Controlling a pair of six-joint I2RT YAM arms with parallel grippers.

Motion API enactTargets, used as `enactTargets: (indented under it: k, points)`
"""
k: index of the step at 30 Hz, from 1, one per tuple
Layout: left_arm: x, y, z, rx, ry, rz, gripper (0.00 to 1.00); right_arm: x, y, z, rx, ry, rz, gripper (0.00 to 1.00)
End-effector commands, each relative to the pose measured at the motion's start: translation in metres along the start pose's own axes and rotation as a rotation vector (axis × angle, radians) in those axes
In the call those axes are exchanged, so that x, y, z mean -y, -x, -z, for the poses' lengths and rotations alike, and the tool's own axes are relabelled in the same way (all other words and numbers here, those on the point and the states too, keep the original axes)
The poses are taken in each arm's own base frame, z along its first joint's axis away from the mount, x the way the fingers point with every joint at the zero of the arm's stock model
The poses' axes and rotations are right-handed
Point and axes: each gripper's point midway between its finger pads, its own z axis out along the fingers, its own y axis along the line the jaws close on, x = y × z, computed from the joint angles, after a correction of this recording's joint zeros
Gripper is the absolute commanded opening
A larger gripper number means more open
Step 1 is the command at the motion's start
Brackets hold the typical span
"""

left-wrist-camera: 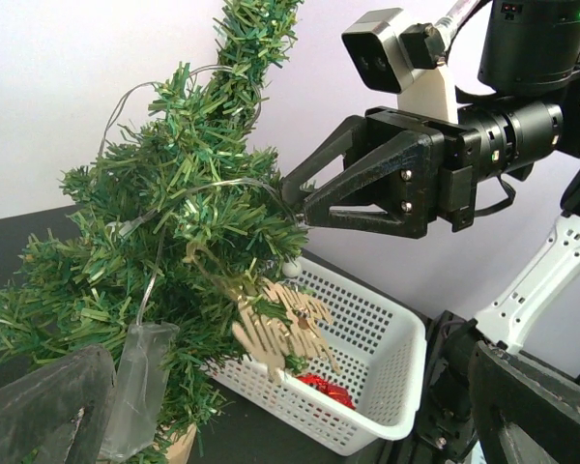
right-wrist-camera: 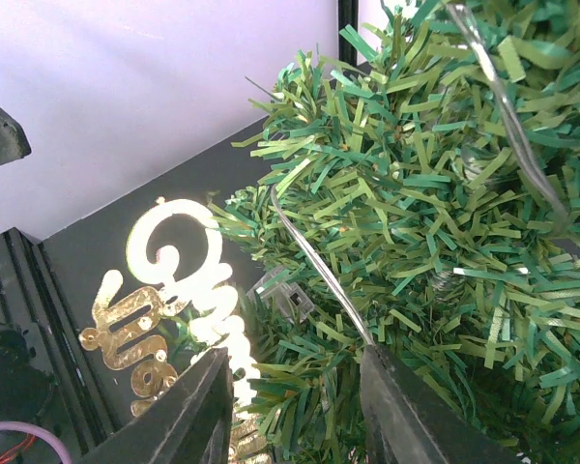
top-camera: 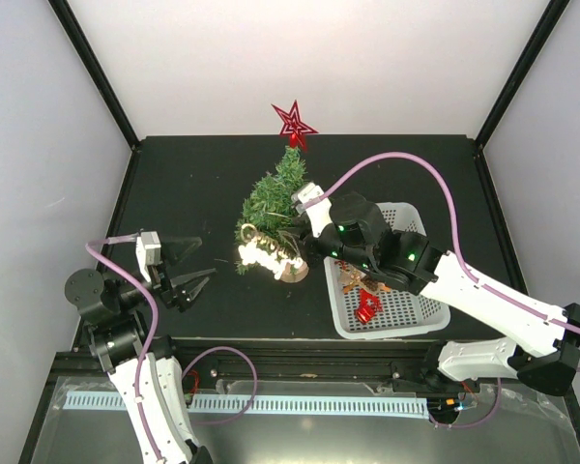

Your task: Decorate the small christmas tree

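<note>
Right gripper point(left-wrist-camera: 295, 201) is reaching into the small christmas tree point(top-camera: 271, 198), which is standing near the middle of the dark table point(top-camera: 193, 184) on its round wooden base point(top-camera: 292, 272), just left of the white basket point(top-camera: 396, 329). The claw's two fingers are standing partly apart, their tips among the green needles about halfway up the tree. A thin clear light wire point(right-wrist-camera: 319, 261) is running down through the branches to the inner edge of one finger; whether it is pinched cannot be told. A red star point(top-camera: 295, 124) is topping the tree, and a gold script ornament point(right-wrist-camera: 159, 290) is hanging low on its side. A red ornament point(top-camera: 369, 306) is lying in the basket. Left gripper point(top-camera: 195, 263) is hovering over the table to the tree's left, well apart from it, its fingers spread wide and holding nothing.
</note>
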Motion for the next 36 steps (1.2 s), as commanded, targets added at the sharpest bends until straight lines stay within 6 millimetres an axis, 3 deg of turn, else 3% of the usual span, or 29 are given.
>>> enactTargets:
  k: [1,13,27,32,36]
  points:
    - [0.004,-0.002,0.001,-0.007,-0.010,-0.016,0.99,0.002,0.005,0.004,0.027,-0.003,-0.011,0.37]
    - [0.002,-0.002,0.001,-0.008,-0.012,-0.010,0.99,-0.004,0.004,0.010,0.027,0.034,-0.008,0.37]
    - [-0.002,-0.001,0.001,-0.003,-0.002,0.003,0.99,-0.024,0.020,0.042,0.095,0.159,0.002,0.43]
    - [-0.002,-0.001,0.001,-0.001,0.003,0.001,0.99,-0.053,0.008,0.036,0.052,0.248,0.001,0.30]
    - [-0.003,-0.001,0.001,0.000,0.006,0.003,0.99,-0.079,-0.012,0.020,-0.021,0.238,0.024,0.28]
